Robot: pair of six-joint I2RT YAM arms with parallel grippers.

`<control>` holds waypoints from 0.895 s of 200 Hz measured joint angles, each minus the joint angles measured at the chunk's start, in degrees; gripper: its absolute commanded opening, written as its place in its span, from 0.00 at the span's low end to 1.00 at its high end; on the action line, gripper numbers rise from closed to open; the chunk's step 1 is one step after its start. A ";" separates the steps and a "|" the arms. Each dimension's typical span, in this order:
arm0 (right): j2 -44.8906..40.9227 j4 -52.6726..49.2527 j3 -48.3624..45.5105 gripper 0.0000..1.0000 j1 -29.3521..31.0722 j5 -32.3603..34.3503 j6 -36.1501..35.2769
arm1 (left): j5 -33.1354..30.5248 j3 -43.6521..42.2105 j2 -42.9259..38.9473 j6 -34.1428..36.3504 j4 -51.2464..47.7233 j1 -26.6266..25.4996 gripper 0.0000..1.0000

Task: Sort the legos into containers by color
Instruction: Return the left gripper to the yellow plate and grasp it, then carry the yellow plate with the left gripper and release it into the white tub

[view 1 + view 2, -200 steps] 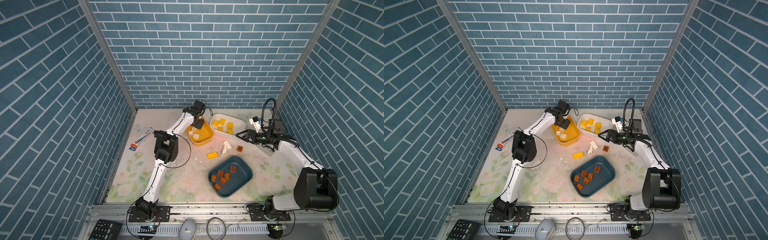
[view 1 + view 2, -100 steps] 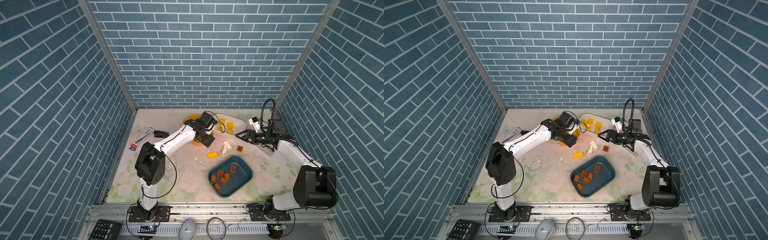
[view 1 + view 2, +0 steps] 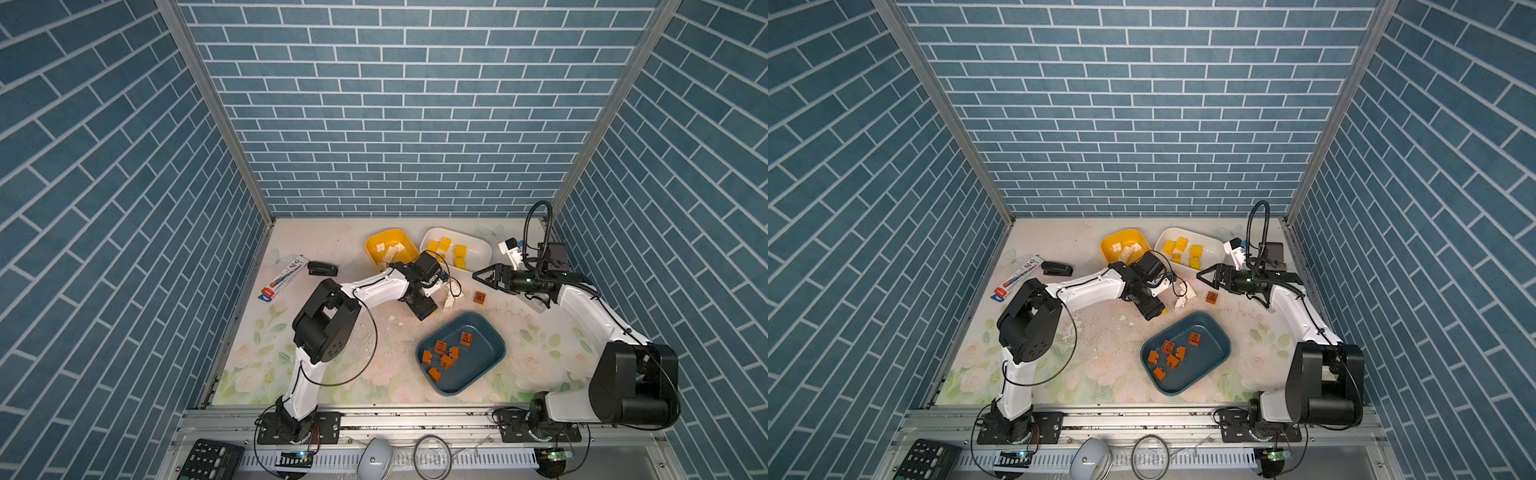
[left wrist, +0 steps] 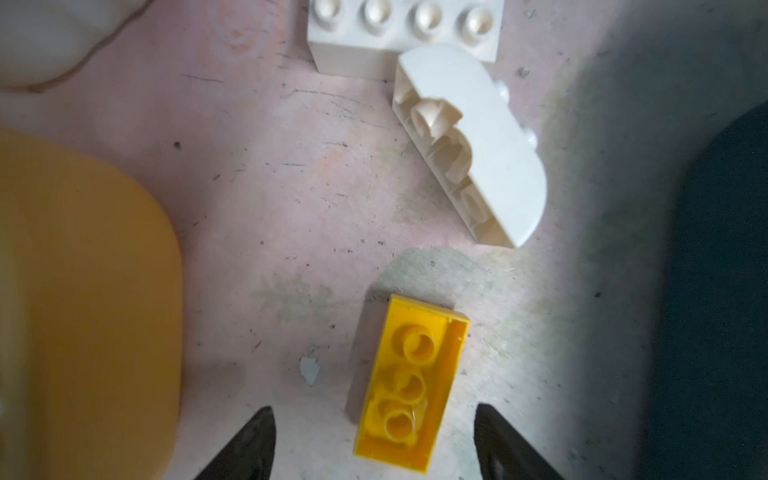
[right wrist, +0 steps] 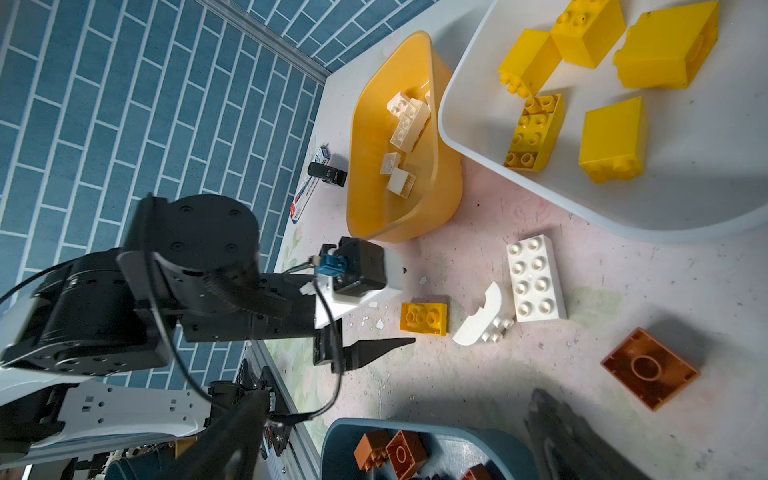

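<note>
L gripper (image 4: 374, 436) low over the floral-print tabletop (image 3: 353, 374), between the mustard-yellow plastic tub (image 3: 372, 245) and the dark teal plastic tub (image 3: 486, 353); claw partly spread, wider than the brick below it, nothing held. Its tips stand either side of one end of a flat yellow plastic brick (image 4: 411, 386), w/ a gap showing on both sides; that brick lies hollow side up on the table.

Just past it, a white arched plastic brick (image 4: 478, 145) on its side, resting against a white eight-stud plastic brick (image 4: 403, 37), studs up; both on the table, outside any tub. A brown square plastic brick (image 3: 481, 297) sits hollow side up, a little apart from the white pair, also loose on the table.

R gripper (image 3: 482, 276) hangs above the table nr the white rounded plastic tub (image 3: 484, 249), pointing toward the middle; claw spread wide, empty.

Tub contents:
- mustard tub: several white bricks (image 3: 388, 251)
- white tub: five yellow bricks (image 3: 446, 249)
- teal tub: six brown bricks (image 3: 446, 353)

Off to the left side, nr the wall: a black stapler (image 3: 322, 269) beside a long white carton w/ red and blue print (image 3: 286, 276).
</note>
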 measured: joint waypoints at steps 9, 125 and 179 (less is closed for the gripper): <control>-0.20 -0.17 0.00 0.98 -0.04 0.13 -0.17 | 0.11 0.00 0.90 0.61 0.26 0.02 0.72; -1.51 -2.43 0.00 0.99 -0.31 1.86 -0.33 | 1.55 2.91 2.49 2.60 -1.31 0.35 0.25; -1.51 -2.49 0.37 0.99 -0.37 3.23 -0.46 | 2.71 17.75 2.93 -0.83 -1.81 3.15 0.26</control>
